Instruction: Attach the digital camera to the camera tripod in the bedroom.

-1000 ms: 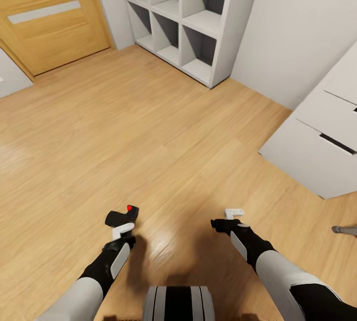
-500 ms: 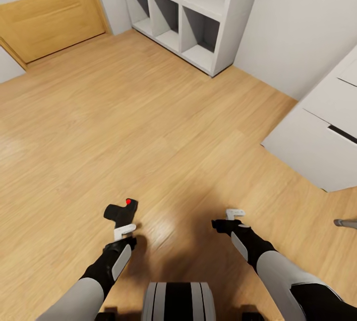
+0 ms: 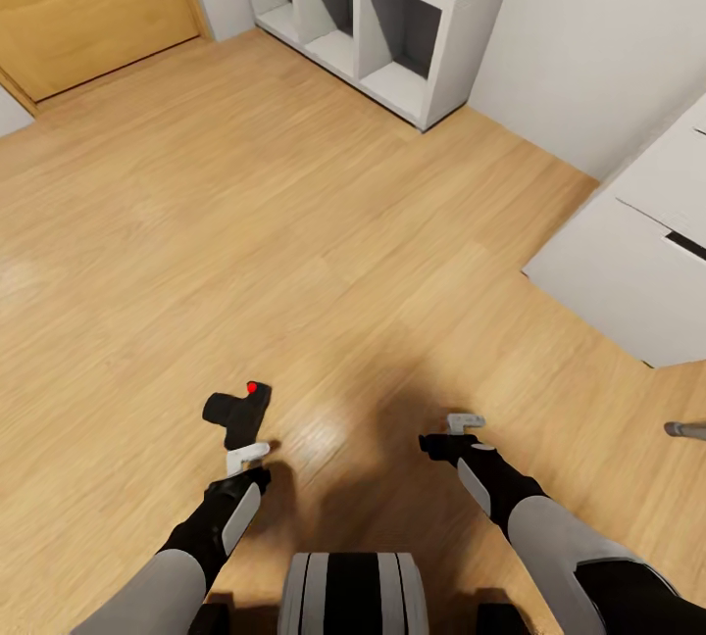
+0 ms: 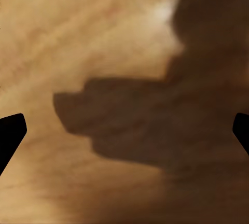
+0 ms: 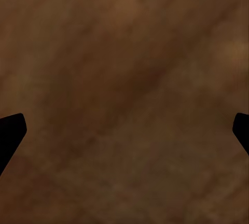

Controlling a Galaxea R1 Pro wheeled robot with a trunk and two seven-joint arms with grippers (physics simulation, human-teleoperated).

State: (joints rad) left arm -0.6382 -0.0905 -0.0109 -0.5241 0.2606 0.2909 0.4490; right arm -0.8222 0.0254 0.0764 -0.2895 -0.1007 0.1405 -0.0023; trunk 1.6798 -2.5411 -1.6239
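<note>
Left gripper seems open and empty, low at 7 o'clock, the digital camera just ahead of it on the wood floor, right gripper at 5 o'clock holding nothing, fingers apart in wrist view, white shelf unit at 12.

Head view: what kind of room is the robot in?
Probably a room in a home, maybe a bedroom or hallway. It has a light wood floor, a wooden door, a white cubby shelf and a white drawer cabinet.
</note>
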